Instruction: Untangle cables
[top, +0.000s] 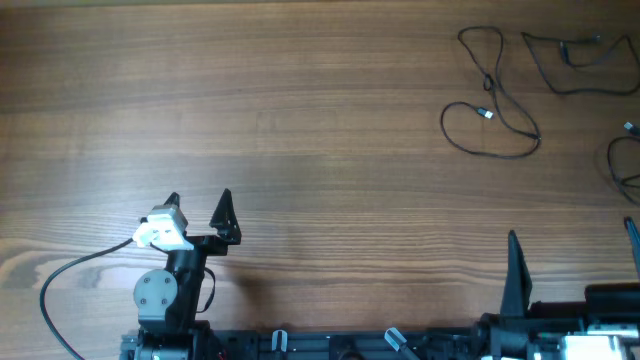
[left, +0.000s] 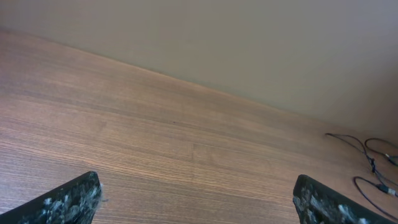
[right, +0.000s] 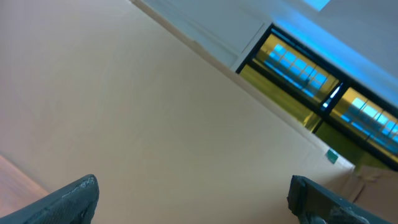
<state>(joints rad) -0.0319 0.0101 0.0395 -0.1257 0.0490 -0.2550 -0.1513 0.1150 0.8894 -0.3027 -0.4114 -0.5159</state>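
Several thin black cables (top: 487, 113) lie in loose loops at the far right corner of the bench (top: 300, 120), one strand curling round a small plug end, another beside it nearer the far edge, and a third running off the right side of the overhead view. Both of my arms sit at the near edge, well apart from them. My left end effector (top: 198, 198) hangs over bare wood on the left side, its jaws spread wide and holding nothing; from the left wrist camera I see my two dark fingers (left: 71, 200) at the bottom corners, the wood grain between them, and the cables small at the right, near the far edge. My right end effector (top: 572, 240) is likewise fully open and empty, one finger nearly straight below the cables. Its wrist camera is tilted upward: my fingers (right: 68, 198) frame a pale wall (right: 155, 112) and lit windows (right: 298, 65), with only a sliver of bench at the lower left.
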